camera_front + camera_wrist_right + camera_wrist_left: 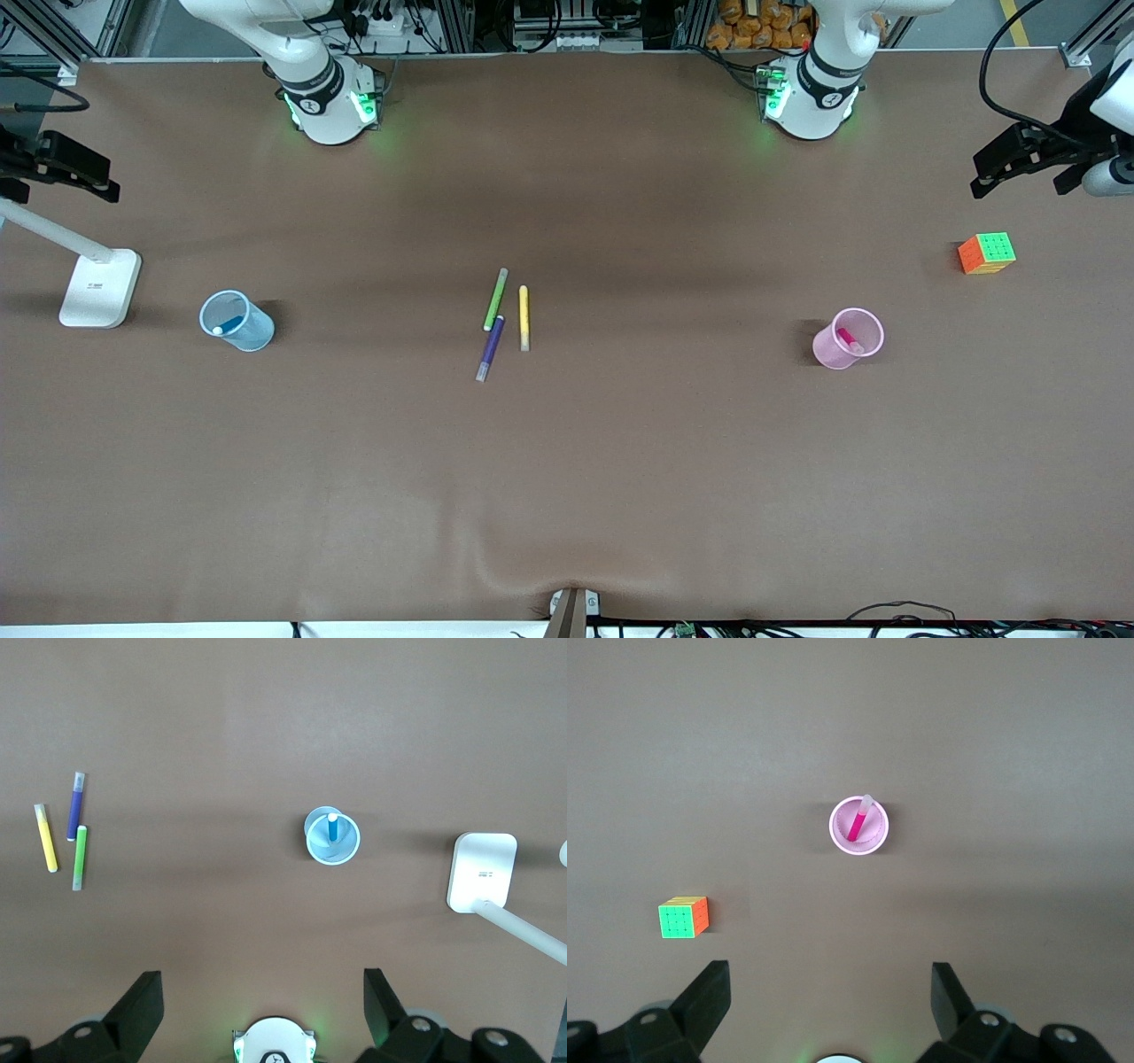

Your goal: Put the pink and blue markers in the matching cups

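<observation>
The blue marker [229, 326] stands inside the light blue cup [252, 335] toward the right arm's end of the table. The right wrist view shows the marker [332, 828] leaning in the cup [348, 849]. The pink marker [849, 339] stands inside the pale pink cup [833, 352] toward the left arm's end, and also shows in the left wrist view [858, 822] in its cup [873, 841]. My left gripper [830, 979] is open and empty, high over the table. My right gripper [263, 983] is open and empty, high over the table.
A green marker [495, 299], a yellow marker [524, 317] and a purple marker [490, 347] lie together mid-table. A colourful cube [987, 252] sits near the left arm's end. A white lamp base [100, 286] stands beside the blue cup.
</observation>
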### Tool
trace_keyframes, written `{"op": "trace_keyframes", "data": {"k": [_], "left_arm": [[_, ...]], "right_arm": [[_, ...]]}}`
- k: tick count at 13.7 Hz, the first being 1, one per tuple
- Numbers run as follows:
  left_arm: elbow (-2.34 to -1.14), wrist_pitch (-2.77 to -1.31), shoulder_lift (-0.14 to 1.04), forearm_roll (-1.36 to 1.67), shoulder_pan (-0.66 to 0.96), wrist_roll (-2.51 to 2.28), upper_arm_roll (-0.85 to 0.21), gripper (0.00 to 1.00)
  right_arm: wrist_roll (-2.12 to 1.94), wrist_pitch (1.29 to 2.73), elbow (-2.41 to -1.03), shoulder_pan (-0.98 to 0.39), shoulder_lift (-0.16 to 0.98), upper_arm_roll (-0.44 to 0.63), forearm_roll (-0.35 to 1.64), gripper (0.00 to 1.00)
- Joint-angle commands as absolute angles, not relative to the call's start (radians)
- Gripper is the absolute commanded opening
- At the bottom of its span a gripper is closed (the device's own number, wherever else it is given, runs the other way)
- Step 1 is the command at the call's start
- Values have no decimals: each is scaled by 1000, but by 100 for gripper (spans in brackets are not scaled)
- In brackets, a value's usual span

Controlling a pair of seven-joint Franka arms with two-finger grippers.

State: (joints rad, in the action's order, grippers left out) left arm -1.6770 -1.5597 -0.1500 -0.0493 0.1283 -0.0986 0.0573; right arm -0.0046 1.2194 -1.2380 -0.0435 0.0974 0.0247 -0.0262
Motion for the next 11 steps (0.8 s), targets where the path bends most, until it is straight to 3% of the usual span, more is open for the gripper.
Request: {"op": "trace_keyframes", "data": {"k": [1, 11], "left_arm": [[-1663, -1543, -153, -34, 121, -86, 58, 100], [-1663, -1543, -153, -35, 121, -87, 55, 100]], "right_arm": [[14, 1285, -1414, -34, -26, 26, -40, 100], [2, 1293, -1431, -2, -40, 26, -15, 100]]}}
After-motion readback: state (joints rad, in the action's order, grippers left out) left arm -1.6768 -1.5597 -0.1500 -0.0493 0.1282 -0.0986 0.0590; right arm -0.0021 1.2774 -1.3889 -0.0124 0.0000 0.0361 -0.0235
